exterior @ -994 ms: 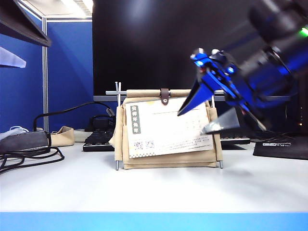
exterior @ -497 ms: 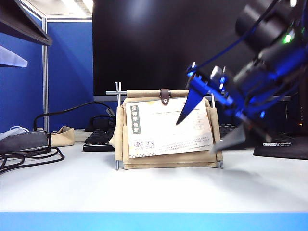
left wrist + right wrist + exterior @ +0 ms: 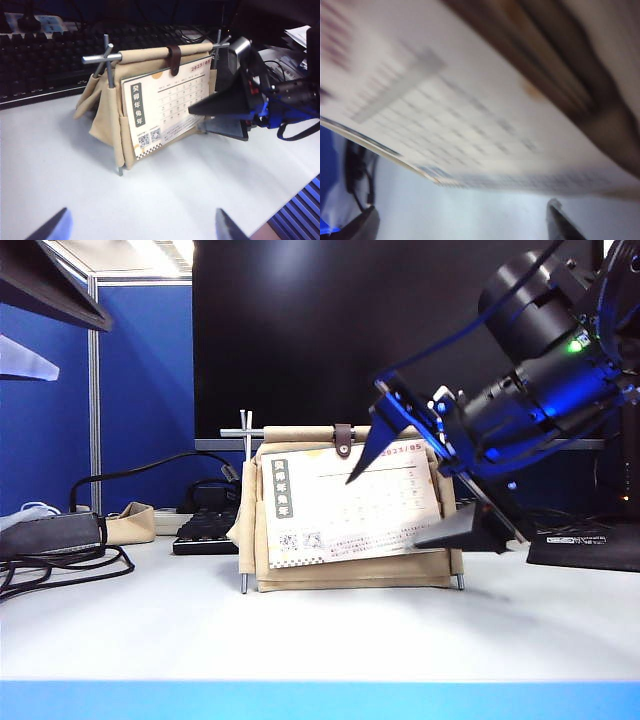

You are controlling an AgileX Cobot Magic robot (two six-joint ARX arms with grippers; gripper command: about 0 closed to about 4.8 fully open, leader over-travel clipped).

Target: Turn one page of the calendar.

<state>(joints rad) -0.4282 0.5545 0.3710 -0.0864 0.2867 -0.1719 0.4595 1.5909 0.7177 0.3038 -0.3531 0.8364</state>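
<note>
A: Where is the calendar (image 3: 345,508)?

B: On the white table (image 3: 300,630), in front of the black monitor (image 3: 330,330). Its beige pouch hangs over a thin metal rod frame, with a brown strap at the top middle.

A: And the page (image 3: 352,505)?

B: It is the front sheet of the calendar, sitting slightly crooked against the pouch. A grey label strip runs down its left part with QR codes below, and red 2023/05 print is near its top right corner. In the left wrist view the page (image 3: 167,107) shows the same strip and a date grid.

A: Right gripper?

B: The right gripper (image 3: 415,490) is at the calendar's right end, jaws spread wide and holding nothing. One dark blue finger lies across the page's upper right part, and the other is low by the calendar's lower right corner. Whether either touches the sheet I cannot tell. In the right wrist view the page (image 3: 470,110) fills most of the picture, blurred, with the two fingertips (image 3: 360,225) at the edge.

A: Left gripper?

B: The left gripper (image 3: 142,227) is spread wide too, and empty. It hangs over bare table well in front of the calendar; only its two fingertips show.

A: Anything else near the calendar?

B: A keyboard (image 3: 45,60) lies behind it.
</note>
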